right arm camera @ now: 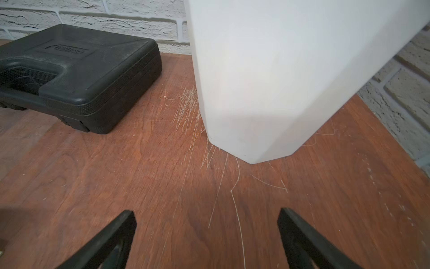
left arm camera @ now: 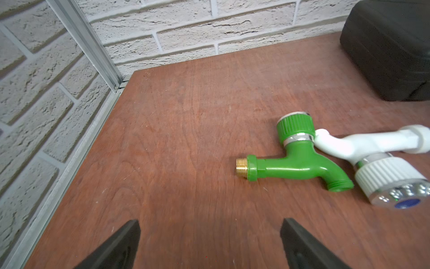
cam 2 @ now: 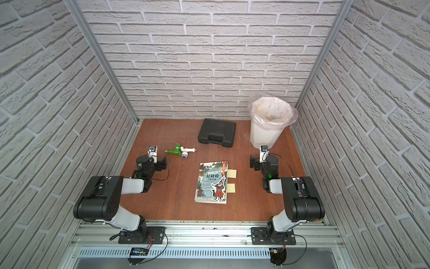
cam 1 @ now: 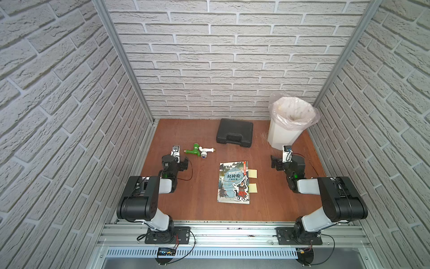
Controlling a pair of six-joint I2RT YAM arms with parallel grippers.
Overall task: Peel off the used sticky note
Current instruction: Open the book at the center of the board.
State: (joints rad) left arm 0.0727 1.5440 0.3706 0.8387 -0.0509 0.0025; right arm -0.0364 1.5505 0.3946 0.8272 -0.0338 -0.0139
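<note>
A book is laid flat near the middle of the table, somewhat toward its front edge. Two yellow notes are seen sticking out past the book's right side: the farther sticky note and the nearer sticky note. The left gripper is held with its jaws wide apart and nothing between them, over bare wood near the left edge. A green tap and a white tap are found touching each other just ahead of it. The right gripper is likewise spread apart and empty, and is pointed at the foot of a white bin in the back right corner. A black case is set by the back edge, beside the bin.
</note>
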